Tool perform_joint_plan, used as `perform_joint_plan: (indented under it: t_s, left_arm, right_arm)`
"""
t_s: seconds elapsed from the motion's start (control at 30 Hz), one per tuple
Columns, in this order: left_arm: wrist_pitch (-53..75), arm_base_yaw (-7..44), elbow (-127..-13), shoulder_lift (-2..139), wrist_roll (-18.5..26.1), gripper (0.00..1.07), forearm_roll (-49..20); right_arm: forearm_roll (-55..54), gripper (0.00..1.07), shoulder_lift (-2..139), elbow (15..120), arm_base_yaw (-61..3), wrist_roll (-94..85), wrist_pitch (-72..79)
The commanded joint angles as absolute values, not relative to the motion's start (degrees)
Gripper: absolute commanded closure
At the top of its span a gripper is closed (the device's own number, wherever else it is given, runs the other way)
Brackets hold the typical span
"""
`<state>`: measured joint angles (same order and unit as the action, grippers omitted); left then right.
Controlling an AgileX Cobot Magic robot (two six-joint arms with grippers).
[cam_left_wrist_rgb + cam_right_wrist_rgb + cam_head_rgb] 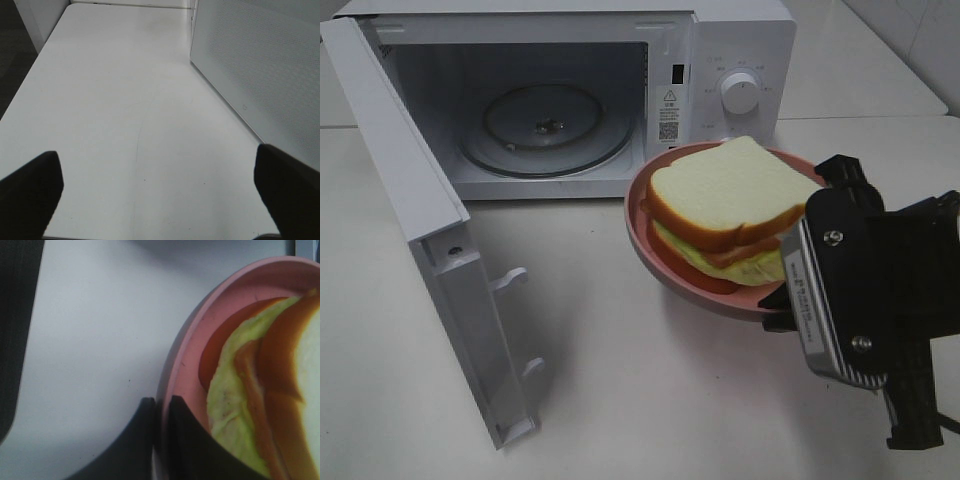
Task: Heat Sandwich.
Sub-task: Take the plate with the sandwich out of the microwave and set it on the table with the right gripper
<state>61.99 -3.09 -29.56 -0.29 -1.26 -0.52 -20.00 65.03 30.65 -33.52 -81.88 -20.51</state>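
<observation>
The sandwich, white bread with a tan crust and yellow-green and reddish filling, lies on a round pink plate. My right gripper is shut on the plate's near-right rim and holds it off the table in front of the microwave's control panel. The right wrist view shows the two fingertips pinching the plate's rim, with the sandwich just beyond them. The microwave door is swung wide open, showing the glass turntable. My left gripper is open and empty above bare table.
The open door juts toward the table's front on the left. Its perforated outer face stands close beside my left gripper. The white table runs between the door and the plate. A dark floor edge shows past the table.
</observation>
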Motion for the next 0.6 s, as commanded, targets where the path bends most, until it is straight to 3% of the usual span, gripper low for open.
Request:
perform_joint_plan:
  t_s: [0.03,0.33,0.6]
  left_arm:
    - [61.48,-3.21,-29.56,-0.57,-1.2,0.1,-0.34]
    - [61.48,-3.21,-29.56,-0.57,-1.2,0.1,-0.34]
    - [61.48,-3.21,-29.56,-0.57,-1.2,0.1,-0.34]
  right_arm:
    - [-13.18,1.07,62.57,30.25,-33.52,-72.54,-19.54]
    - [4.24,1.07,62.17,29.97,-33.52,-49.1,-20.51]
    - [12.61,1.07,62.17,29.97,-33.52,-34.89,-20.57]
